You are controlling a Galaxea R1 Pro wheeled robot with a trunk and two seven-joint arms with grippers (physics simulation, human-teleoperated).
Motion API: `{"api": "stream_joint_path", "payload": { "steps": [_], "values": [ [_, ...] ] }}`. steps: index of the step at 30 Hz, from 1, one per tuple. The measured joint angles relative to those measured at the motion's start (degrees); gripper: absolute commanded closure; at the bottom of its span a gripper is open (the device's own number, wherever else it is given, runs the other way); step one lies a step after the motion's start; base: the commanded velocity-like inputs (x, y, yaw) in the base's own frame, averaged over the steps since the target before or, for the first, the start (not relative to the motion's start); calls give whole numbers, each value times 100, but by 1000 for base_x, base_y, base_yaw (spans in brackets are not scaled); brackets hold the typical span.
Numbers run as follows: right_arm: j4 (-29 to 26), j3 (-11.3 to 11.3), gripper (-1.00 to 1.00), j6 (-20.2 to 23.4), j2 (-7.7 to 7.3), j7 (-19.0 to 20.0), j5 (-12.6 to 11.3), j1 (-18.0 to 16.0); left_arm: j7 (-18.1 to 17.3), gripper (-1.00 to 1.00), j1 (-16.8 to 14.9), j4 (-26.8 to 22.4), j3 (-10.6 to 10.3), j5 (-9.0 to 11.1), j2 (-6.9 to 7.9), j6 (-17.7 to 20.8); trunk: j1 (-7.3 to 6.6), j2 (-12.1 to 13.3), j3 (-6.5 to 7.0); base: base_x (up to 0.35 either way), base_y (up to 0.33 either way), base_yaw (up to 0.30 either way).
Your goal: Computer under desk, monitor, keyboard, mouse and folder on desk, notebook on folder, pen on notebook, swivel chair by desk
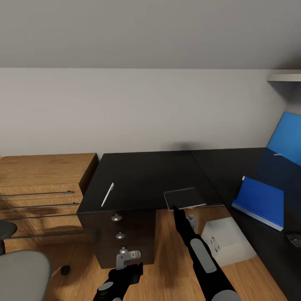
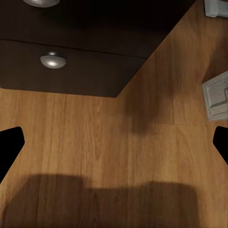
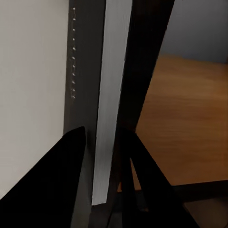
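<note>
**Notebook gripped at the desk edge**

A grey wall stands behind the black desk; the right gripper pinches the notebook at the desk's front edge; the left gripper hangs wide open by the desk drawers; the pen and folder lie on the desk; the computer sits under it.

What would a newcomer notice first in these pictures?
Probably the right pincer at the front edge of the black desk, closed on the dark notebook, whose pale page edge sits between its fingers in the right wrist view. Next, the bright blue folder lying on the desk's right wing, and the white pen near the desk's left edge.
</note>
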Motion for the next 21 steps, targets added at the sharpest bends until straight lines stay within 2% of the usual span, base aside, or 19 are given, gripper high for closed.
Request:
{"api": "stream_joint_path", "payload": {
  "steps": [11, 21],
  "values": [
    [-40, 0, 100, -8, 0, 24, -8, 0, 7, -100, 0, 0, 0, 0, -3, -2, -242, 441, 197, 0, 0, 0],
    [-317, -7, 100, -2, -26, -2, 7, 3, 12, -100, 0, 97, -7, -10, -21, -10, -461, 843, 377, 0, 0, 0]
  ]
}}
